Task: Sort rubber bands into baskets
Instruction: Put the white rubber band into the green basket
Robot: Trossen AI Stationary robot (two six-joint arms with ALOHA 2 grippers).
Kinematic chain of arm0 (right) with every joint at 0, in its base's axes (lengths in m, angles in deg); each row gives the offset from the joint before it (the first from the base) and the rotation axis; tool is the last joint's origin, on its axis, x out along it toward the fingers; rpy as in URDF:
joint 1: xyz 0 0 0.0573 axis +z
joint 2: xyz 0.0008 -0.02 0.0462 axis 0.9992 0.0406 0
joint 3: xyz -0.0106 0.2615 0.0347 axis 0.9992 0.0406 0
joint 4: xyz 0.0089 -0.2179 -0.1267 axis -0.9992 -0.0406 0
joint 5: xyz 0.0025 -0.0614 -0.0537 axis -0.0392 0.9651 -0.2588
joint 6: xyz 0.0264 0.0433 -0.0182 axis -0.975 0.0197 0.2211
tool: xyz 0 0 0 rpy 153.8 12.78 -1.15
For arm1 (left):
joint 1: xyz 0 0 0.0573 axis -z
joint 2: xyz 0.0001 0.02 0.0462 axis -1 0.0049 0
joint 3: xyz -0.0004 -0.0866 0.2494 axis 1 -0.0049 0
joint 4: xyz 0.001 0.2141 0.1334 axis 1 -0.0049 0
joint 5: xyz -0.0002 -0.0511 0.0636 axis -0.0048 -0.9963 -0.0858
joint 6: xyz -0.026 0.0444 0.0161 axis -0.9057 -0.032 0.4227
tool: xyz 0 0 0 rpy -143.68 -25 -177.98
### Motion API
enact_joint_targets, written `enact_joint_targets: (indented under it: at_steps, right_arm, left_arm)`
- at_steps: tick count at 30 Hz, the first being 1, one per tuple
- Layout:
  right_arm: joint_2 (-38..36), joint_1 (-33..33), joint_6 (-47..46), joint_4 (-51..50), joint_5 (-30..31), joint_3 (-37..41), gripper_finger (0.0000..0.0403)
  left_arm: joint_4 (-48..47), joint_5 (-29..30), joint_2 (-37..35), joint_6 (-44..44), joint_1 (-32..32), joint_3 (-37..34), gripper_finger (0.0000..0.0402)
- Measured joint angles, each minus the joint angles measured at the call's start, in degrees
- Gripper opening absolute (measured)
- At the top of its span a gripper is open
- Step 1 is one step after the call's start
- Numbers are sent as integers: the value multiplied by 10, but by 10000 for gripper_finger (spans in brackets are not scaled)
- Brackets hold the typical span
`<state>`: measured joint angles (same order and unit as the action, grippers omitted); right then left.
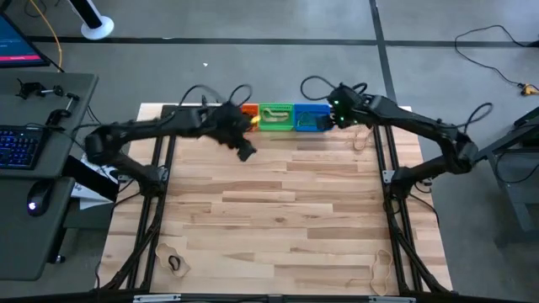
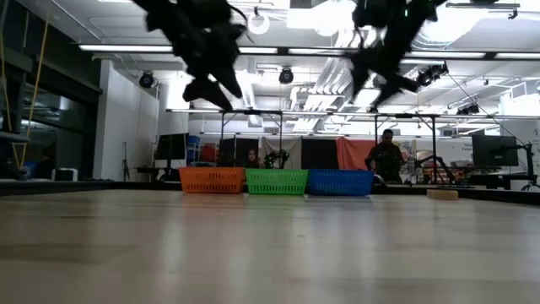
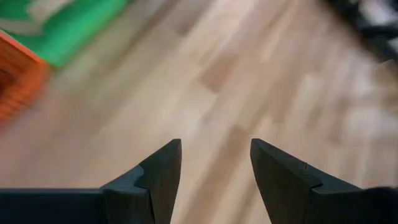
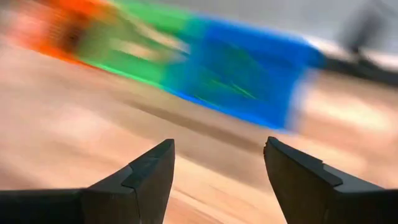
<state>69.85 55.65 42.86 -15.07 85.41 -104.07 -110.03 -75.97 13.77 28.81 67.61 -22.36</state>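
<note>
Three baskets stand in a row at the table's far edge: orange [image 1: 249,111], green [image 1: 275,117] and blue [image 1: 312,119]. They also show in the low view: orange [image 2: 212,180], green [image 2: 276,181] and blue [image 2: 340,181]. My left gripper [image 1: 245,151] hangs open and empty [image 3: 216,144] above the table, just near of the orange basket. My right gripper [image 1: 337,114] is open and empty [image 4: 219,143], raised beside the blue basket's right end. Loose rubber bands lie on the table: a black one and a tan one [image 1: 174,263] at the near left, tan ones [image 1: 381,271] at the near right, and a tan one [image 1: 364,139] at the far right.
Bare wooden table lies between the baskets and the near edge. Black cables [image 1: 210,91] loop behind the far edge. A desk with a keyboard [image 1: 18,145] stands left of the table. In the low view a person [image 2: 387,156] stands in the room beyond the table.
</note>
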Motion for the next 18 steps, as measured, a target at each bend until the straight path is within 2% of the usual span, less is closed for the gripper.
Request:
enact_joint_targets:
  at_steps: [3, 7, 12, 18]
  right_arm:
    - [37, -41, -9, -83, 10, 15, 236]
    - [94, -87, -7, -108, 6, 64, 236]
    - [144, -123, -7, -105, 1, 120, 236]
    - [146, -136, -7, -70, 1, 159, 236]
  left_arm:
    - [88, -4, -79, -86, 35, -84, 186]
    - [179, 17, -157, -147, 73, -147, 186]
    - [224, 44, -220, -165, 92, -155, 186]
    - [268, 65, -282, -165, 90, -156, 186]
